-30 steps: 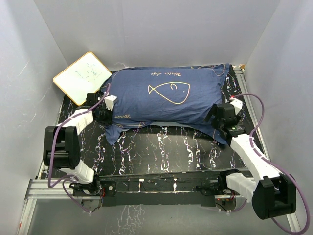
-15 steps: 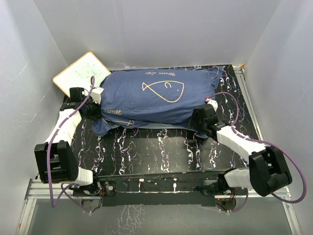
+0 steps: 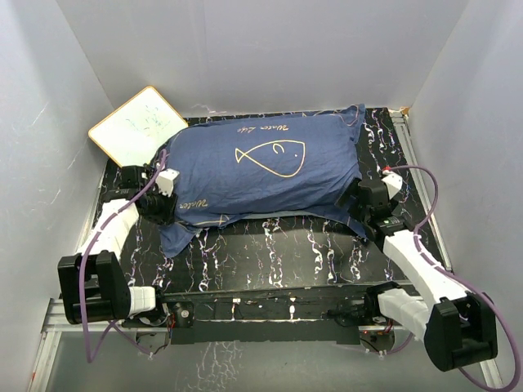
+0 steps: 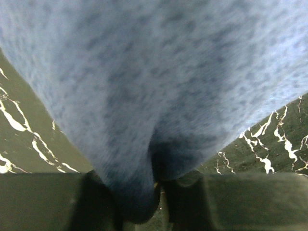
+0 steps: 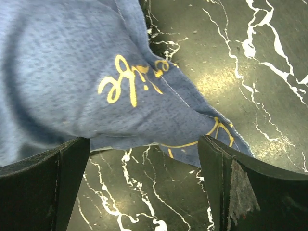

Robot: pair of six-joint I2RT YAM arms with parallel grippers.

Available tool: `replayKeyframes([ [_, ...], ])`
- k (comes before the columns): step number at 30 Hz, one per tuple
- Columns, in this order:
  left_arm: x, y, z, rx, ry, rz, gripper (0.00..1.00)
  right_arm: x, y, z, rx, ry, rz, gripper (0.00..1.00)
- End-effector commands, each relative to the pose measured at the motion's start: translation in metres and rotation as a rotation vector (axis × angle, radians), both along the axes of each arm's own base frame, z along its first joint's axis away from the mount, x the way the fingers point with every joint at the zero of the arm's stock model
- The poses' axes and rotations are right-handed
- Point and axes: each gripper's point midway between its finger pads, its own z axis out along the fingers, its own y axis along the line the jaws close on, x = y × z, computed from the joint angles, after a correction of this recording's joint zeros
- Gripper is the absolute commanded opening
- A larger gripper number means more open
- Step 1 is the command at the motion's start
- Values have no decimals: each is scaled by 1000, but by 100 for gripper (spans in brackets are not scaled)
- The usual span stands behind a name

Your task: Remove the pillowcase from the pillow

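Note:
The navy pillowcase [image 3: 261, 163] with its gold fish lies plump across the back of the table. The pillow is hidden inside it. My left gripper [image 3: 163, 202] is at the case's left end. In the left wrist view the cloth [image 4: 154, 86] funnels down into a fold pinched between my left gripper's [image 4: 149, 192] narrow jaws. My right gripper [image 3: 358, 202] sits at the case's right end, open wide. Its wrist view shows the gold-lettered corner of the pillowcase [image 5: 144, 101] lying flat on the table just ahead of my right gripper [image 5: 142, 159], with nothing between the fingers.
A white board [image 3: 139, 124] with an orange edge leans at the back left corner. The table [image 3: 270, 245] is black marble with white veins. White walls close in on the left, back and right.
The left gripper has come toward the front with the case's left end, dragging it along. The right gripper went in to the case's right end, then drew back to the right and stands open.

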Motion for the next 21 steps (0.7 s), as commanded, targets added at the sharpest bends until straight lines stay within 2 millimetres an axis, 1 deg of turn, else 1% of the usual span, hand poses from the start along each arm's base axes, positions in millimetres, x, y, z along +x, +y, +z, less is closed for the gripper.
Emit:
replayKeyframes([
  [1, 2, 8, -1, 40, -16, 13, 59, 8, -9, -9, -29, -4, -43, 98],
  [2, 4, 8, -3, 36, -14, 19, 71, 13, -4, -13, -24, -5, -14, 98],
  [3, 6, 7, -5, 28, -11, 24, 80, 17, 1, -17, -16, -4, 11, 98],
  [4, 8, 6, -7, 19, -9, 28, 84, 21, 5, -22, -9, 3, 31, 98],
  [6, 12, 2, -14, -12, 7, 36, 88, 31, 14, -27, 4, 7, 77, 97],
  [8, 15, -3, -24, -45, 38, 50, 88, 40, 21, -30, 11, 6, 109, 96],
  [9, 17, -4, -29, -59, 53, 54, 87, 45, 24, -29, 16, -2, 125, 94],
  [10, 18, -7, -33, -79, 68, 59, 84, 48, 27, -28, 22, -11, 138, 92],
  [11, 19, -9, -38, -92, 83, 61, 76, 52, 30, -26, 29, -24, 151, 90],
  [12, 19, -10, -41, -101, 101, 65, 60, 55, 33, -23, 39, -39, 160, 88],
  [13, 21, -11, -44, -106, 116, 69, 37, 57, 36, -20, 48, -54, 168, 86],
  [14, 23, -11, -45, -110, 127, 75, 16, 60, 38, -15, 54, -74, 175, 82],
  [15, 26, -11, -42, -113, 133, 78, 3, 62, 38, -11, 54, -93, 178, 77],
  [16, 29, -11, -38, -116, 134, 77, 0, 63, 38, -4, 53, -120, 179, 71],
  [17, 29, -13, -32, -126, 139, 74, 0, 64, 37, 1, 47, -139, 179, 66],
  [20, 37, -18, 0, -149, 86, 42, 0, 65, 32, 16, 27, -193, 165, 44],
  [21, 38, -20, 13, -158, 65, 29, 0, 64, 30, 21, 24, -205, 160, 33],
])
